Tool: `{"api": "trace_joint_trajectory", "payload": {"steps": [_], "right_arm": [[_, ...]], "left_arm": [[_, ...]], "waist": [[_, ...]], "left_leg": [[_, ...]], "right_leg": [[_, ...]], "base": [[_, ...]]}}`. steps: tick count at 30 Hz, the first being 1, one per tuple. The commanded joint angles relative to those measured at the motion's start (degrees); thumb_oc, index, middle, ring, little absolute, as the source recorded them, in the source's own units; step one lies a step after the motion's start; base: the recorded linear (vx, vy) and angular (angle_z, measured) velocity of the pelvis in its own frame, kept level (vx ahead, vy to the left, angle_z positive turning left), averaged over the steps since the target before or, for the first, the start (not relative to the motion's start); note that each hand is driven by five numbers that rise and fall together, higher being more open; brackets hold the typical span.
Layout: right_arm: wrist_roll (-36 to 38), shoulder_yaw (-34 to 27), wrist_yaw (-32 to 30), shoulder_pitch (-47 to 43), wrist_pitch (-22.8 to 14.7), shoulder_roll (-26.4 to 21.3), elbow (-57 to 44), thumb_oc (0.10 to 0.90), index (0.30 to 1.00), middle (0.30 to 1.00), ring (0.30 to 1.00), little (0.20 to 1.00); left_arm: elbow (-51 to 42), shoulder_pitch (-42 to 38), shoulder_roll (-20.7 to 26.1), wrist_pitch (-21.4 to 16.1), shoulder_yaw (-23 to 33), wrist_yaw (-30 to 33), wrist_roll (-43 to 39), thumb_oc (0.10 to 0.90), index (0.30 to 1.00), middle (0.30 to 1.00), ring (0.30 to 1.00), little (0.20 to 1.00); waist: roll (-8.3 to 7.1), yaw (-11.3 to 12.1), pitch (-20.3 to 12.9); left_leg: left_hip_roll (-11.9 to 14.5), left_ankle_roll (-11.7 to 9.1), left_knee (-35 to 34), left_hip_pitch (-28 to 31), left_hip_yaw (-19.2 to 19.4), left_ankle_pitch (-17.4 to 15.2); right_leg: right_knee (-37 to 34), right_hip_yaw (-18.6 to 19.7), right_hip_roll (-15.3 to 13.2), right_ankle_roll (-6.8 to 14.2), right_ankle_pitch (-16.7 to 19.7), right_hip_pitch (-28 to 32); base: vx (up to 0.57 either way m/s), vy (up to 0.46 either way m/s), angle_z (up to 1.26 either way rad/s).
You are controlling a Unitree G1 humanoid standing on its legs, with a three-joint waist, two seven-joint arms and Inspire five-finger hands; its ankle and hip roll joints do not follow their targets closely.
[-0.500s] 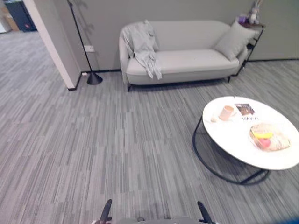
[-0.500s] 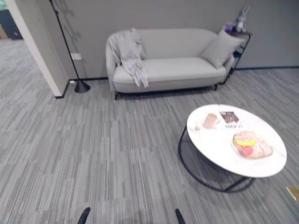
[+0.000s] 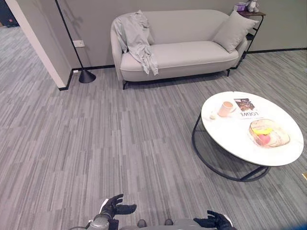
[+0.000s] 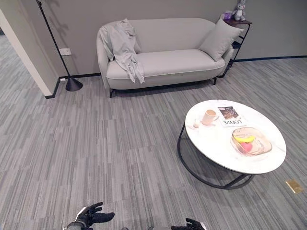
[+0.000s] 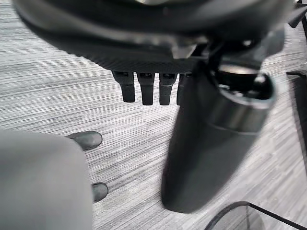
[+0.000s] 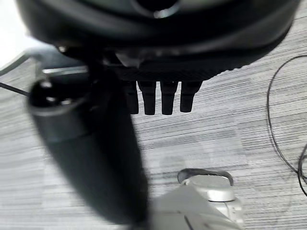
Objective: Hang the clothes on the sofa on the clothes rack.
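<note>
Now further into the eye views than a moment ago: left hand (image 3: 115, 208) and right hand (image 3: 213, 221), empty. Wrist views: fingers (image 5: 144, 88) straight, released. Garment (image 3: 138, 40) draped over sofa (image 3: 192, 52) arm; likely soft, light, best pinched near collar.

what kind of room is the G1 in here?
Probably a lounge or waiting corner of an office: a light grey sofa with a garment draped over one end stands against the wall, a round white coffee table sits in front, and striped grey carpet covers the floor.
</note>
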Motion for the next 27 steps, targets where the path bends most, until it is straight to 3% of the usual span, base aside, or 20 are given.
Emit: {"api": "trace_joint_trajectory", "payload": {"steps": [1,4,6,7,10,11,12,15,16,17,19,20,22,23,24,25,26,27], "right_arm": [[3.08,0.87,-1.30,-2.86,-2.50,-1.73,-2.62,0.800,0.900,0.900,0.900,0.900],[3.61,1.00,-1.00,-2.95,-2.71,-1.91,-5.01,0.800,0.900,0.900,0.900,0.900],[4.36,0.58,-1.31,-2.43,-2.94,-2.92,-8.38,0.800,0.900,0.900,0.900,0.900],[4.36,0.57,-1.31,-2.42,-2.93,-2.92,-8.40,0.800,0.900,0.900,0.900,0.900],[5.25,-0.21,-1.33,-1.67,-3.09,-4.24,-11.67,0.800,0.900,0.900,0.900,0.900],[4.81,0.17,-1.55,-1.93,-2.94,-4.75,-11.56,0.800,0.900,0.900,0.900,0.900],[4.54,0.45,-1.62,-1.95,-2.77,-4.94,-11.75,0.800,0.900,0.900,0.900,0.900],[3.11,1.35,-1.51,-2.06,-2.34,-5.43,-14.00,0.800,0.900,0.900,0.900,0.900],[1.31,2.43,-1.20,-2.25,-2.47,-6.20,-15.03,0.800,0.900,0.900,0.900,0.900],[1.31,2.44,-1.20,-2.22,-2.46,-6.19,-15.04,0.800,0.900,0.900,0.900,0.900],[-1.60,3.84,-1.49,-3.09,-2.15,-6.87,-14.46,0.800,0.900,0.900,0.900,0.900],[-3.96,5.43,-1.60,-5.18,-1.93,-7.06,-11.26,0.800,0.900,0.900,0.900,0.900],[-5.37,5.84,-0.46,-5.06,-1.33,-6.58,-10.61,0.800,0.900,0.900,0.900,0.900],[-5.42,5.79,0.34,-4.21,-1.78,-6.36,-11.01,0.800,0.900,0.900,0.900,0.900],[-5.42,5.78,0.34,-4.20,-1.78,-6.37,-11.02,0.800,0.900,0.900,0.900,0.900],[-5.87,5.58,0.97,-3.65,-1.16,-5.99,-10.98,0.800,0.900,0.900,0.900,0.900],[-6.28,5.27,2.01,-2.20,-1.11,-5.26,-8.72,0.800,0.900,0.900,0.900,0.900],[-6.27,5.27,2.01,-2.20,-1.12,-5.27,-8.72,0.800,0.900,0.900,0.900,0.900]], "left_arm": [[-1.17,-3.76,0.23,-2.64,3.63,0.97,-5.87,0.800,0.900,0.900,0.900,0.900],[-1.97,-4.08,0.53,-2.99,4.19,1.08,-6.80,0.800,0.900,0.900,0.900,0.900],[-3.62,-4.41,0.80,-2.61,3.97,0.64,-8.40,0.800,0.900,0.900,0.900,0.900],[-3.62,-4.41,0.80,-2.60,3.96,0.63,-8.40,0.800,0.900,0.900,0.900,0.900],[-3.97,-3.26,0.12,-1.87,4.59,-0.04,-10.93,0.800,0.900,0.900,0.900,0.900],[-3.56,-2.82,-0.14,-2.03,5.15,0.36,-11.48,0.800,0.900,0.900,0.900,0.900],[-3.05,-2.50,-0.32,-1.97,5.65,0.41,-12.22,0.800,0.900,0.900,0.900,0.900],[-3.20,-1.36,-1.09,-2.09,7.04,0.66,-14.12,0.800,0.900,0.900,0.900,0.900],[-4.24,0.33,-1.48,-2.44,7.71,0.55,-15.54,0.800,0.900,0.900,0.900,0.900],[-4.27,0.38,-1.47,-2.43,7.70,0.56,-15.54,0.800,0.900,0.900,0.900,0.900],[-4.70,0.71,-1.16,-2.29,7.95,0.38,-15.35,0.800,0.900,0.900,0.900,0.900],[-3.72,0.78,-0.93,-2.68,8.26,0.30,-14.35,0.800,0.900,0.900,0.900,0.900],[-2.97,1.29,-0.57,-2.49,8.92,0.09,-13.66,0.800,0.900,0.900,0.900,0.900],[-2.46,2.02,-0.52,-2.65,9.22,-0.28,-13.44,0.800,0.900,0.900,0.900,0.900],[-2.46,2.02,-0.53,-2.65,9.21,-0.29,-13.44,0.800,0.900,0.900,0.900,0.900],[-1.80,2.40,-0.43,-2.60,9.48,-0.47,-12.84,0.800,0.900,0.900,0.900,0.900],[-0.70,3.12,-0.30,-2.59,9.74,-0.92,-11.92,0.800,0.900,0.900,0.900,0.900],[-0.70,3.12,-0.31,-2.59,9.73,-0.92,-11.92,0.800,0.900,0.900,0.900,0.900]], "waist": [[-2.08,-0.36,0.44],[-2.06,-0.21,1.32],[-3.35,-0.12,4.13],[-3.29,-0.15,4.04],[-3.81,0.57,7.51],[-4.19,0.89,8.04],[-4.29,1.26,7.77],[-4.35,2.88,7.46],[-4.11,4.64,7.17],[-4.40,4.66,7.37],[-4.08,6.31,7.00],[-4.90,8.24,6.21],[-4.71,9.19,4.72],[-5.31,9.57,3.89],[-5.20,9.60,3.81],[-5.58,10.08,2.40],[-7.41,11.15,-0.01],[-7.29,11.23,-0.09]], "left_leg": [[-1.03,-0.45,-3.10,1.43,-4.23,-4.78],[-0.25,-0.62,-3.10,1.81,-3.22,-4.47],[-1.05,-2.11,10.03,-4.16,-2.45,-7.63],[-1.02,-2.11,10.52,-4.52,-2.47,-7.89],[-2.65,-1.02,36.04,-17.86,-4.03,-0.67],[-3.38,-0.66,40.58,-21.11,-3.67,-0.57],[-3.64,-0.45,40.73,-23.08,-3.21,-1.34],[-3.35,-0.62,33.87,-25.39,-1.21,-2.68],[-1.83,-1.46,20.71,-25.77,-1.46,-0.48],[-2.09,-1.43,19.97,-25.13,-1.32,-0.15],[-0.01,-2.18,4.43,-25.46,-1.11,2.91],[-0.33,-2.90,-3.10,-30.20,-0.55,3.04],[-0.47,-3.05,-3.10,-30.53,0.23,3.92],[-1.80,-2.93,-3.10,-29.37,0.01,7.54],[-1.67,-2.95,-3.10,-29.46,-0.03,7.58],[-2.74,-2.70,-3.10,-28.17,-0.77,10.17],[-6.27,-1.20,-3.10,-24.86,-2.61,11.99],[-6.11,-1.21,-3.10,-24.96,-2.60,12.03]], "right_leg": [[-14.42,1.70,-1.69,3.64,8.86,7.59],[-12.72,1.78,-1.45,3.36,8.15,6.60],[-11.16,2.73,-1.91,2.51,7.34,5.88],[-11.10,2.70,-1.85,2.51,7.33,5.73],[-8.79,4.18,-1.20,-0.28,5.16,7.16],[-8.74,4.34,-1.22,-0.74,4.44,7.44],[-8.79,4.41,-1.28,-0.57,3.62,7.93],[-10.10,5.12,-1.95,-0.11,2.30,10.56],[-11.27,5.08,-1.99,0.47,1.30,12.76],[-11.42,5.07,-2.33,0.50,1.27,13.13],[-12.79,4.31,-2.65,1.10,-0.82,16.57],[-14.10,4.94,-4.08,1.89,-2.03,20.58],[-13.81,6.17,-5.27,2.75,-1.48,22.74],[-13.50,6.43,-7.06,3.87,0.78,23.96],[-13.50,6.50,-6.94,3.85,0.86,23.86],[-12.92,6.52,-8.58,5.10,3.47,23.59],[-6.84,6.67,-12.47,8.10,14.84,22.33],[-6.83,6.79,-12.35,8.09,14.93,22.17]], "base": [[0.03,-0.064,-0.26],[0.03,-0.053,-0.25],[0.01,-0.115,-0.23],[0.09,-0.121,-0.27],[0.12,-0.138,-0.19],[0.21,-0.093,0.11],[0.33,-0.043,0.12],[0.32,0.027,-0.07],[0.45,0.057,-0.14],[0.55,0.064,-0.21],[0.65,0.075,0.04],[0.95,0.153,0.24],[0.93,0.224,0.04],[0.57,0.177,-0.20],[0.63,0.199,-0.35],[0.96,0.260,-0.40],[0.96,0.261,-0.43],[0.97,0.248,-0.31]]}}
